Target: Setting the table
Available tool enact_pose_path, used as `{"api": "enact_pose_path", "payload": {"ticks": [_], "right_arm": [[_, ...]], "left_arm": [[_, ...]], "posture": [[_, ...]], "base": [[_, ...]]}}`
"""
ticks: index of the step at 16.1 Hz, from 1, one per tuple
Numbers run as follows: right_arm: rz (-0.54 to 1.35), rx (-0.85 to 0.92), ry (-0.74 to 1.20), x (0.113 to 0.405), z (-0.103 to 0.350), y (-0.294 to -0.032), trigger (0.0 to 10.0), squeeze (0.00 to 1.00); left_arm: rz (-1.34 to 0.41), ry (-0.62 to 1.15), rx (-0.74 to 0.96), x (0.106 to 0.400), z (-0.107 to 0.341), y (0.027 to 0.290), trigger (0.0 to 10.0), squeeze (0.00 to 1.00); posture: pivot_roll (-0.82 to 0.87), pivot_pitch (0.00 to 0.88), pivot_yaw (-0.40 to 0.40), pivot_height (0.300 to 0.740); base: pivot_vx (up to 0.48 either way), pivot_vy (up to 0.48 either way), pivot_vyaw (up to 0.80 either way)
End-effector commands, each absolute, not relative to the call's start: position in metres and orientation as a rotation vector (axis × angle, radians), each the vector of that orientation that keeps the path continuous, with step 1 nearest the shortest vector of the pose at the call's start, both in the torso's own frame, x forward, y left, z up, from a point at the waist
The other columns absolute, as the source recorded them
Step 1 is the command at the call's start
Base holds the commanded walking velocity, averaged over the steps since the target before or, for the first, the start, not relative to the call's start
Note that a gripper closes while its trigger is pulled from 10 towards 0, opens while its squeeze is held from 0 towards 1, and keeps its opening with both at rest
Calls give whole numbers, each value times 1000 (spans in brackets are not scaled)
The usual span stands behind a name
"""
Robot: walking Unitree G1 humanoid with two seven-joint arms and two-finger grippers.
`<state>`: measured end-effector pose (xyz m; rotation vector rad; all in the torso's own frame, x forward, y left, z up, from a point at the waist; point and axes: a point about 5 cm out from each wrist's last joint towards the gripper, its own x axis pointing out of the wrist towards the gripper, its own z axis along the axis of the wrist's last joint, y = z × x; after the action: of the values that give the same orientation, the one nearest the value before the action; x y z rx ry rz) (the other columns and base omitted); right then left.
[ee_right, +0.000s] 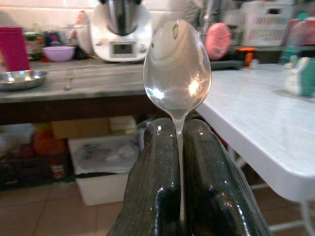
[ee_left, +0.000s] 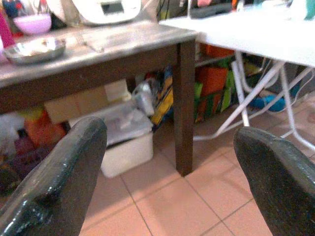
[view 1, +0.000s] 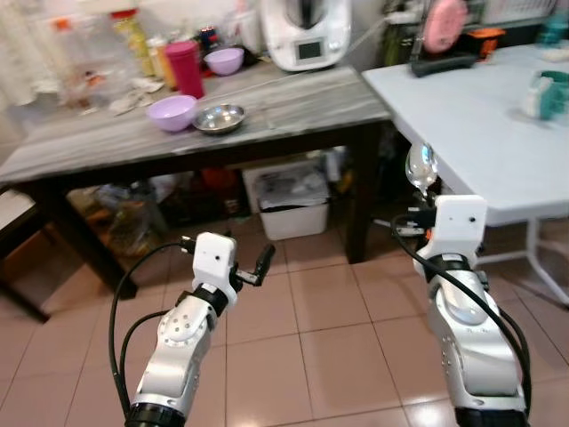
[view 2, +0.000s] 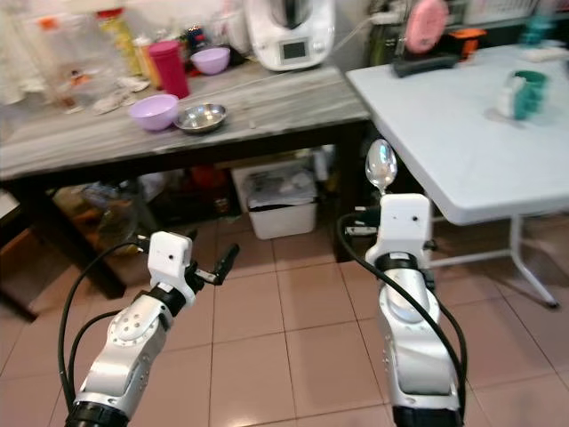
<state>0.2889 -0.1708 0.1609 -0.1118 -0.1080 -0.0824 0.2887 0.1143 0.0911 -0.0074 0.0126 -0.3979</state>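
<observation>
Left eye view: the left end effector [view 1: 264,261] is held out level above the tiled floor [view 1: 329,347], at about table-top height, its two black fingers [ee_left: 59,182] spread wide apart with nothing between them. Beyond it stands the dark grey desk [view 1: 293,111], carrying a purple bowl [view 1: 172,112] with a steel bowl [view 1: 220,117] just beside it, a pink cup [view 1: 186,68], a second purple bowl [view 1: 224,60] and a white kitchen machine [view 1: 308,34] at the back. Under this desk sits a white bin [view 1: 289,203]. To the right, the right end effector [ee_right: 179,162] is raised in front of the near corner of the white desk [view 1: 471,124]. Its fingers are pressed together on the handle of a spoon [ee_right: 177,66], which points forward beyond the fingertips, bowl foremost and clear of both desks. A teal object [view 1: 551,93] rests farther back on the white desk.
</observation>
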Motion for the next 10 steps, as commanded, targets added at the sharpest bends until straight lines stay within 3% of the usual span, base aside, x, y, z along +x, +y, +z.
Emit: {"api": "enact_pose_path", "payload": {"ticks": [1,8,10], "right_arm": [[-52,-96,-134,290,166,-161,10000,0],[-48,-101,-130,287,165,-162,10000,0],[-49,-104,-130,287,165,-163,10000,0]], "left_arm": [[-379,-18,20,289,96,124,10000,0],[-417,5,-21,287,95,123,10000,0],[-424,9,-29,286,95,122,10000,0]], "posture": [[-238,0,83,740],[-243,8,80,740],[-246,7,79,740]], "base": [[0,0,0],[0,0,0],[259,0,0]]}}
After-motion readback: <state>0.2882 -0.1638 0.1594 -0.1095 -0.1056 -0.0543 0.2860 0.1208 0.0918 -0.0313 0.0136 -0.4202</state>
